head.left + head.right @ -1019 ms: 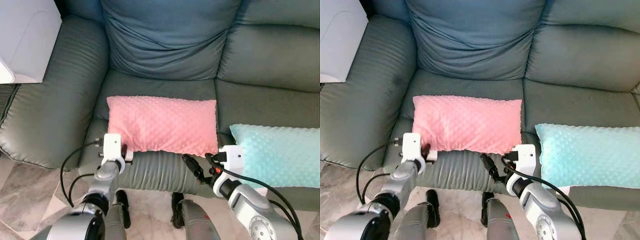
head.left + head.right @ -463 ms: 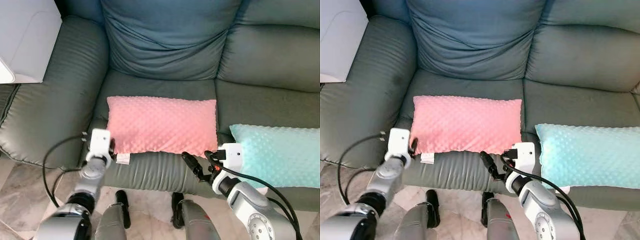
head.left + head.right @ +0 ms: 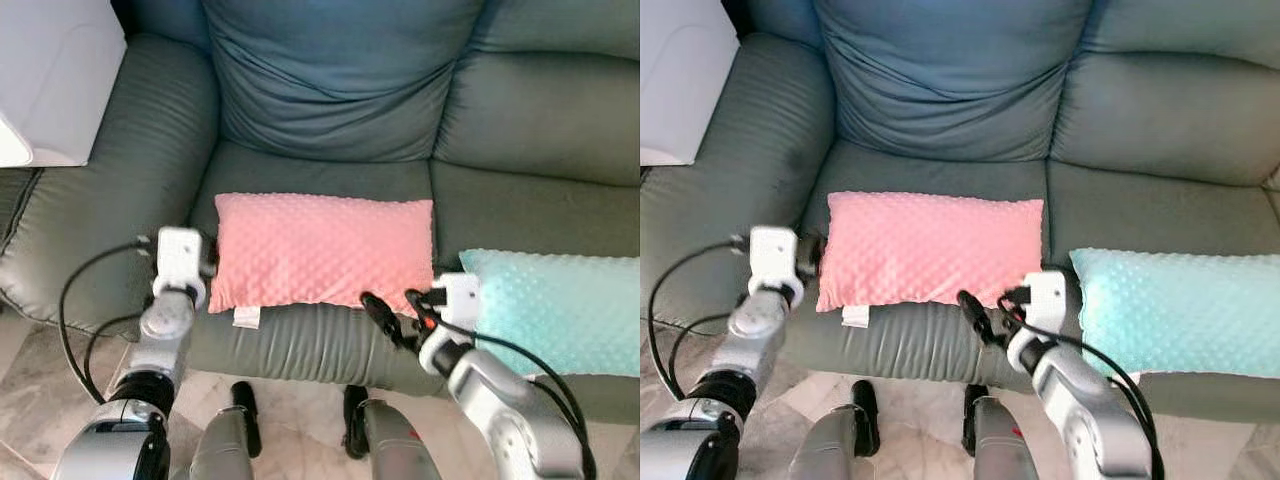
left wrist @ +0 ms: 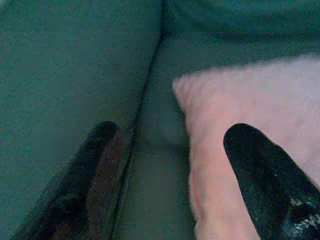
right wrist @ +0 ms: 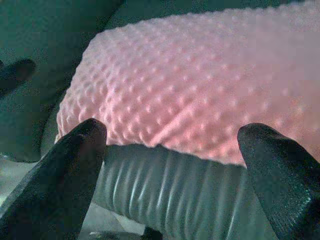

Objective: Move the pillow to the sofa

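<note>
My head views: bright, even, diffuse daylight, no hard glare. Grey-green leather sofa (image 3: pixel 330 330) shows soft sheen along seat-front ribs; deep shade in cushion seams. Pink dimpled rectangular pillow (image 3: pixel 325 250) sharp, evenly lit, thin shadow under near edge. Slight softness on my right arm near bottom edge.

My wrist views: dimmer, teal cast, grainy. Left wrist: my black fingers (image 4: pixel 260 175) blurred, pillow washed pale. Right wrist: fingers (image 5: pixel 75 165) out of focus, pillow dimples crisp mid-frame, hazier toward far side.
</note>
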Controlling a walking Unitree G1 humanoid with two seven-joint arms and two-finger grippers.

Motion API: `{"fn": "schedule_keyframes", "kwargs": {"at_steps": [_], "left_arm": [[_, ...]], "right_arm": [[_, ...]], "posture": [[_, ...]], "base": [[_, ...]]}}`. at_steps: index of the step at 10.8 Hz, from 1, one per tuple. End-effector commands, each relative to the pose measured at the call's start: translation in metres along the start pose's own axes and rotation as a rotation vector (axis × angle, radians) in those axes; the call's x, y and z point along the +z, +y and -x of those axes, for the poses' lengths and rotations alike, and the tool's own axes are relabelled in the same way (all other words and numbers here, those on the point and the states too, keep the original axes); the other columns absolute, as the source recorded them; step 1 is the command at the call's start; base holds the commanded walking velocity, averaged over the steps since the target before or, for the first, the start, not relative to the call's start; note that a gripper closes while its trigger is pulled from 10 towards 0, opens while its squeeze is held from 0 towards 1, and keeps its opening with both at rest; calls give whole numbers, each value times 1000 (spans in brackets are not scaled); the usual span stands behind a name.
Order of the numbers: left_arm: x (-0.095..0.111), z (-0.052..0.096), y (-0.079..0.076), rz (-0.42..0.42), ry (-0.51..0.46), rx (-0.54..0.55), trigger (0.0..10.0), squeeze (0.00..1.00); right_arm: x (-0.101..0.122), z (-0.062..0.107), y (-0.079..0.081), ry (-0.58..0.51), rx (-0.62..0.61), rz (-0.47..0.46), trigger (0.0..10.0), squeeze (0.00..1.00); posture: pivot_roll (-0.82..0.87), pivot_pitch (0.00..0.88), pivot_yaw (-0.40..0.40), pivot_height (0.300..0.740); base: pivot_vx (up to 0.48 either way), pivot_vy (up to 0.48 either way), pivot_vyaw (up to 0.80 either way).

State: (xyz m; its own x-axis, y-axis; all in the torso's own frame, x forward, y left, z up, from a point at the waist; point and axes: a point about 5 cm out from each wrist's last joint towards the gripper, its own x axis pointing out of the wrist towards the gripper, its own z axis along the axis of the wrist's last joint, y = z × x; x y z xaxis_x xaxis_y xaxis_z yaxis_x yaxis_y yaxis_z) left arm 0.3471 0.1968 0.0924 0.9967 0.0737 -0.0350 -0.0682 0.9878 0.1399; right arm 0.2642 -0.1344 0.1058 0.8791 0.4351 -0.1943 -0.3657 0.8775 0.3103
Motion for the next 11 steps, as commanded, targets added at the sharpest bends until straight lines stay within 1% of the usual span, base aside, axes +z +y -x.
{"fn": "schedule_keyframes", "kwargs": {"at_steps": [1,2,4,5,6,7,8,9,10,11], "left_arm": [[-10,9,-4,44,22,-25,10000,1000],[-7,13,-3,66,-7,-34,10000,1000],[-1,22,6,94,-55,-47,10000,1000],[6,30,15,114,-86,-44,10000,1000],[13,36,21,142,-113,-33,10000,1000],[17,40,19,199,-127,-47,10000,1000],[23,45,14,206,-143,-78,10000,1000],[35,51,9,177,-184,-123,10000,1000],[40,52,9,171,-188,-129,10000,1000],[45,52,12,160,-189,-109,10000,1000]], "right_arm": [[-5,2,-3,6,-15,13,10000,0],[0,0,-2,-16,-18,42,10000,0],[7,0,1,-67,-14,87,10000,0],[12,3,4,-114,-22,125,10000,0],[20,4,7,-182,-60,172,10000,0],[26,4,10,-232,-92,212,10000,0],[35,5,11,-297,-130,256,10000,0],[42,7,12,-349,-168,280,10000,0],[45,7,13,-372,-174,308,10000,0],[47,5,13,-383,-173,316,10000,0]], "posture": [[-146,300,2,740],[-149,280,1,740],[-143,245,-2,740],[-139,228,-1,740],[-137,201,0,740],[-131,185,-2,740],[-123,170,-4,740],[-114,150,-7,740],[-111,138,-6,740],[-113,119,-5,740]], "base": [[0,0,0],[0,0,0],[0,0,0],[0,0,0],[0,0,0],[0,0,0],[0,0,0],[0,0,0],[0,0,0],[0,0,0]]}}
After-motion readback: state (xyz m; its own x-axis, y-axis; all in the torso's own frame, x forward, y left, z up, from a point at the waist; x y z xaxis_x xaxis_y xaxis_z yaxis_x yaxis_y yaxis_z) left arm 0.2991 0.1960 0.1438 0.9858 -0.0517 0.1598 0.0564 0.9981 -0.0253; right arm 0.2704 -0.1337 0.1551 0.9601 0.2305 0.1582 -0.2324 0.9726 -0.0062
